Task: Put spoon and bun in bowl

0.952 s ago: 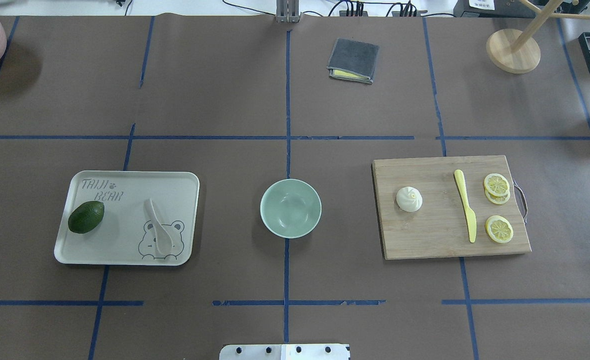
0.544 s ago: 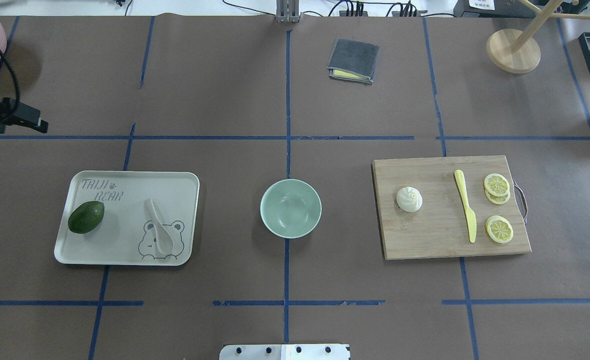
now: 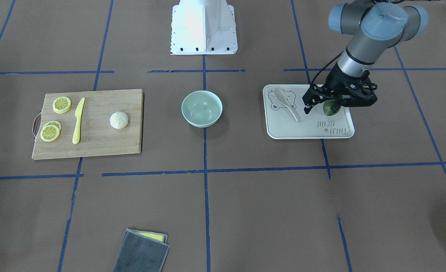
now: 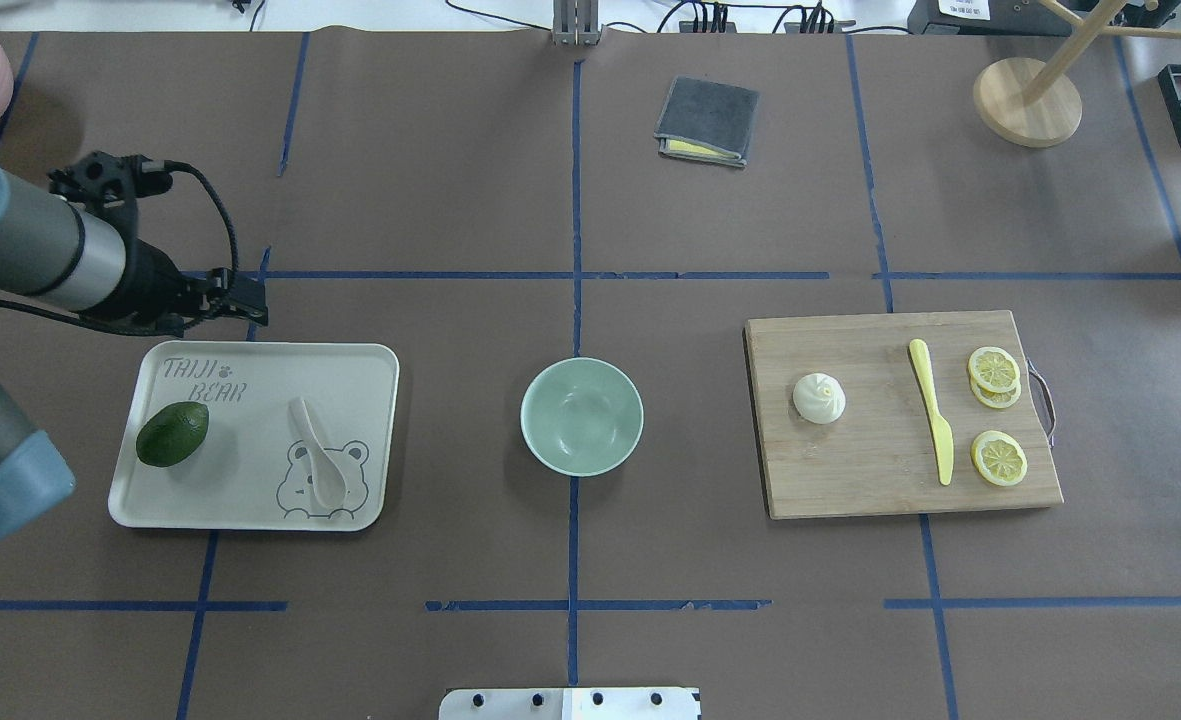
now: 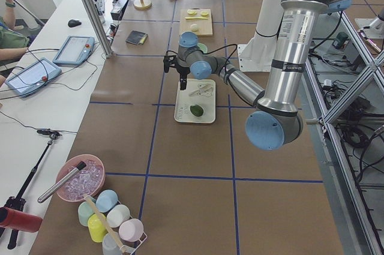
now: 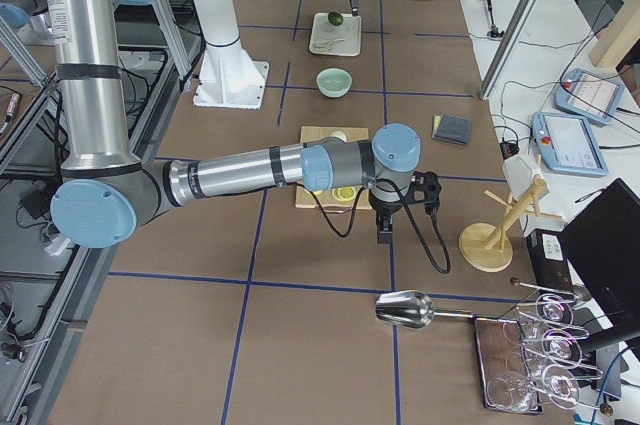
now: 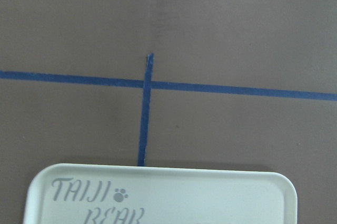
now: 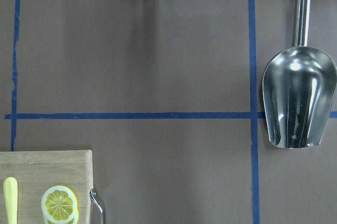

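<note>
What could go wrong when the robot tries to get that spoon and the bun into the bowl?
The spoon lies flat on the tray that also holds the avocado; the open left gripper might slip off it or bump the avocado. The bun shares its cutting board with a yellow knife, which a sloppy grasp could knock.

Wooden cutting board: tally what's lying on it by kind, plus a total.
Small round white steamed bun: 1
Yellow plastic knife: 1
Yellow lemon slices: 3, two of them overlapping
Total: 5
</note>
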Controlling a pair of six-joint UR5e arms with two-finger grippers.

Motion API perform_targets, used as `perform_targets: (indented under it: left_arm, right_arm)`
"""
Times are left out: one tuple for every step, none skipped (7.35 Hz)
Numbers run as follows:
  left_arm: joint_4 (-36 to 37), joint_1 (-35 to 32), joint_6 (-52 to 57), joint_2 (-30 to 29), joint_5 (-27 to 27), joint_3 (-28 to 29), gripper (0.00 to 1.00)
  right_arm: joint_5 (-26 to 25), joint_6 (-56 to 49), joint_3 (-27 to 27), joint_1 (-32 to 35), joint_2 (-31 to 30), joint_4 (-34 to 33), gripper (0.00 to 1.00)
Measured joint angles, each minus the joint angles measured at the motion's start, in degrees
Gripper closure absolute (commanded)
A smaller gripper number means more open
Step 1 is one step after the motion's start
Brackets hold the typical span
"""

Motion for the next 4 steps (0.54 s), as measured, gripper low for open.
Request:
perform_targets:
  left_arm:
    - [0.1, 3.1, -3.2, -0.6, 2.6, 0.3, 0.00]
    - [0.3, 5.6, -5.1, -1.1, 4.9, 1.0, 0.01]
    - [0.4, 7.4, -6.4, -1.7, 6.6, 2.3, 0.03]
    - [0.4, 8.8, -7.5, -2.3, 8.0, 3.8, 0.04]
  right_arm:
    - [0.0, 2.5, 1.4, -1.3, 0.1, 0.1, 0.00]
    - [0.0, 4.9, 2.5, -2.8, 0.4, 0.1, 0.00]
    - [0.0, 7.7, 3.1, -4.3, 1.2, 0.1, 0.00]
    - [0.0, 11.2, 3.8, -5.9, 2.2, 0.2, 0.00]
